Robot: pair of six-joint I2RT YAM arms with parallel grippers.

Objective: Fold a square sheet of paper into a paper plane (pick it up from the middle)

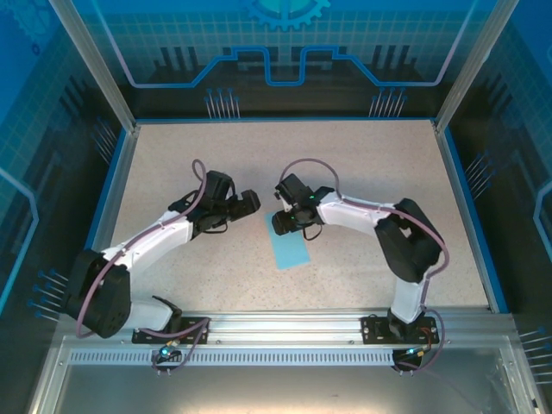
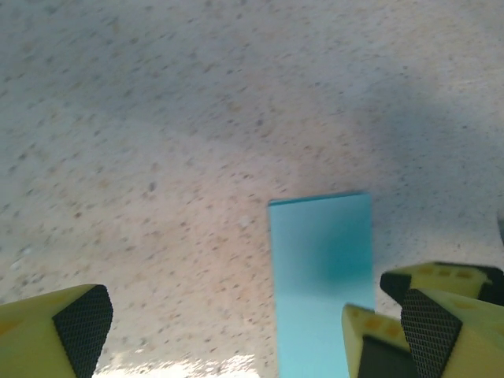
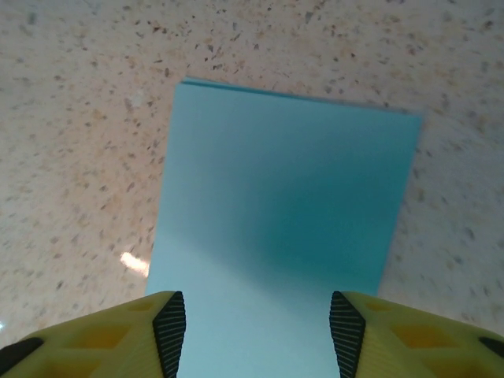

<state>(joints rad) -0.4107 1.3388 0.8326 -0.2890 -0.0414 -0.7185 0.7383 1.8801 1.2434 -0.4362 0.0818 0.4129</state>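
Left gripper (image 2: pixel 253 339) spread wide, right gripper (image 3: pixel 257 331) jaws half apart, nothing held. Sheet of paper (image 1: pixel 287 244) centre frame: thin, floppy, lies flat. I'd pinch mid-sheet, lightly.

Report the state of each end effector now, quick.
Left end effector: open, holding nothing.
Right end effector: open over the light blue paper, not gripping it.

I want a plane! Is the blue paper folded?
Folded, it seems: the thin light blue paper sheet lies flat as an oblong, not square.
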